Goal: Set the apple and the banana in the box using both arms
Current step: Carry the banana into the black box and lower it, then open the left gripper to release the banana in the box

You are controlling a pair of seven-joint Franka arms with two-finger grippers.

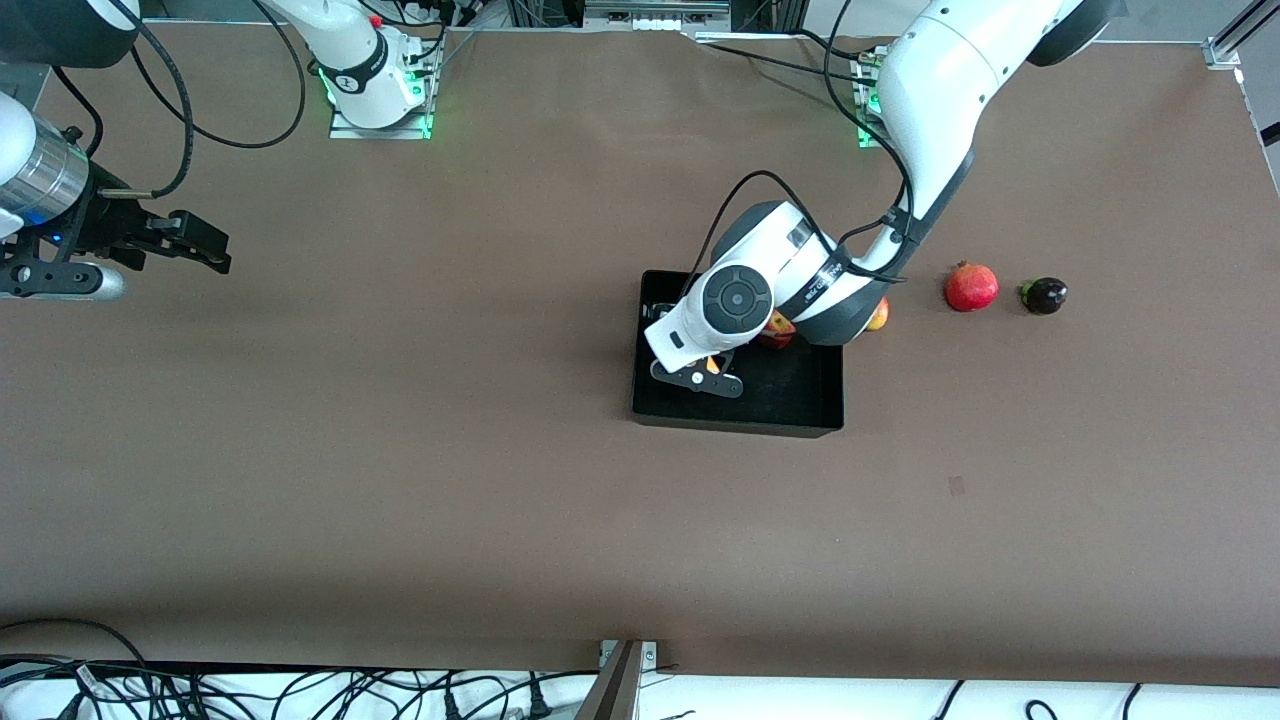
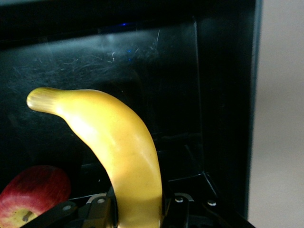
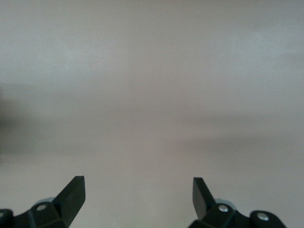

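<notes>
The black box [image 1: 790, 395] lies at the table's middle. My left gripper [image 1: 700, 378] hangs over it, shut on the yellow banana [image 2: 118, 142]. The banana's free end points out over the box floor [image 2: 142, 61]. In the front view only a small bit of the banana [image 1: 712, 365] shows under the wrist. The red apple [image 2: 31, 202] with its yellowish patch lies in the box beside the banana, and the left arm partly hides the apple [image 1: 778, 328] in the front view. My right gripper [image 1: 195, 245] waits open above bare table at the right arm's end, nothing between its fingers [image 3: 73, 192].
A red-yellow fruit [image 1: 878, 315] peeks out from under the left arm just outside the box. A red fruit with a crown tip [image 1: 972, 287] and a dark round fruit [image 1: 1044, 295] sit farther toward the left arm's end. Brown table surface surrounds the box.
</notes>
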